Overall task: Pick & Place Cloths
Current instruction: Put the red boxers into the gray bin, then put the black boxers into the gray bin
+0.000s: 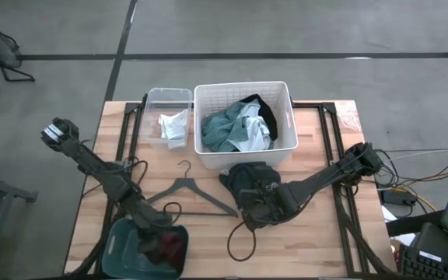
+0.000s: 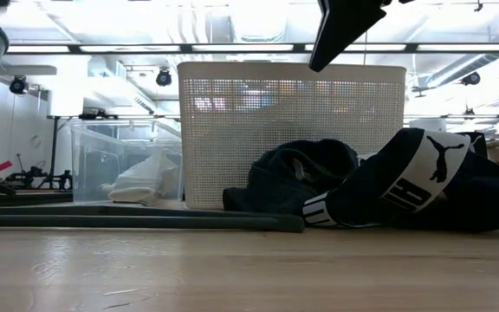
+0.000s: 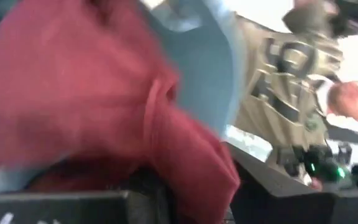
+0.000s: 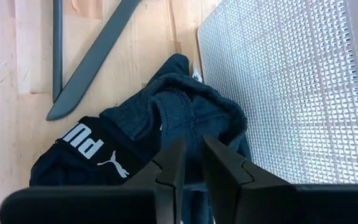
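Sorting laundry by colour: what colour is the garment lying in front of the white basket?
Black garment with a white printed band, clearest in the right wrist view.

arms: dark, jointed | right hand (image 4: pixel 190 163): two black tapered fingers | cables: black

Two arms reach over the table (image 1: pixel 302 249), each ending in one gripper — the left gripper (image 1: pixel 160 239) and the right gripper (image 1: pixel 257 204). Three containers stand on the wood: one white mesh basket (image 1: pixel 244 92), one clear plastic bin (image 1: pixel 168 97), and one teal tub (image 1: pixel 123 247) at the near edge. One black clothes hanger (image 1: pixel 189 190) lies between them. The cloths count out as follows — one teal-green one, one pale one and one black one in the basket, one black one with white print (image 1: pixel 243 177) on the table, one maroon one (image 1: pixel 169 250) in the tub, and one white-grey one (image 1: pixel 174 126) in the clear bin.
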Tool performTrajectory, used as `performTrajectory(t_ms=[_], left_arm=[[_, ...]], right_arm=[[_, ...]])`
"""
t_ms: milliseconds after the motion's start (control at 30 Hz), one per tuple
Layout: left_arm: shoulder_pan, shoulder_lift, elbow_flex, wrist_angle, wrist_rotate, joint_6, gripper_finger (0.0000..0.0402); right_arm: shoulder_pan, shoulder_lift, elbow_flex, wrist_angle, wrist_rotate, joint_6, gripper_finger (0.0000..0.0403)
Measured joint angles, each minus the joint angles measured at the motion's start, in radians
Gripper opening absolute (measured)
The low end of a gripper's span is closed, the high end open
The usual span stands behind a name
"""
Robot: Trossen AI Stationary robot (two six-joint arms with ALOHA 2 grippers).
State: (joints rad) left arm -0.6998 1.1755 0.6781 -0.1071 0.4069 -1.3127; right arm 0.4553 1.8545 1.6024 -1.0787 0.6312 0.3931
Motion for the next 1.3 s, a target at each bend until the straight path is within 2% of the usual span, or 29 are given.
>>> performTrajectory(t_ms=[267, 433, 767, 933, 1067, 1133, 1300], left_arm=[[0.0, -0.004, 0.0, -0.318, 0.075, -0.256, 0.0119], [0.002, -0.038, 0.021, -0.321, 0.101, -0.272, 0.0119], [0.009, -0.157, 0.104, -0.327, 0.055, -0.225, 0.0119], [0.011, -0.215, 0.105, -0.502, -0.012, -0.238, 0.0119], [0.017, -0.252, 0.104, -0.531, -0.157, -0.034, 0.0119], [0.016, -0.26, 0.104, -0.51, -0.291, 0.06, 0.0119], [0.013, -0.261, 0.104, -0.391, -0.707, 0.359, 0.0119]], right_arm=[[0.0, 0.0, 0.0, 0.009, 0.0, 0.0, 0.0071], [0.0, 0.0, 0.0, 0.012, 0.0, 0.0, 0.0082], [0.0, 0.0, 0.0, 0.015, 0.0, 0.0, 0.0097], [0.0, 0.0, -0.002, 0.02, 0.0, 0.0, 0.0093], [0.0, 0.0, -0.009, 0.009, -0.003, 0.0, 0.0078], [0.004, 0.0, -0.01, -0.033, -0.008, 0.011, 0.0069], [0.01, -0.007, -0.01, -0.117, -0.011, 0.132, 0.0047]])
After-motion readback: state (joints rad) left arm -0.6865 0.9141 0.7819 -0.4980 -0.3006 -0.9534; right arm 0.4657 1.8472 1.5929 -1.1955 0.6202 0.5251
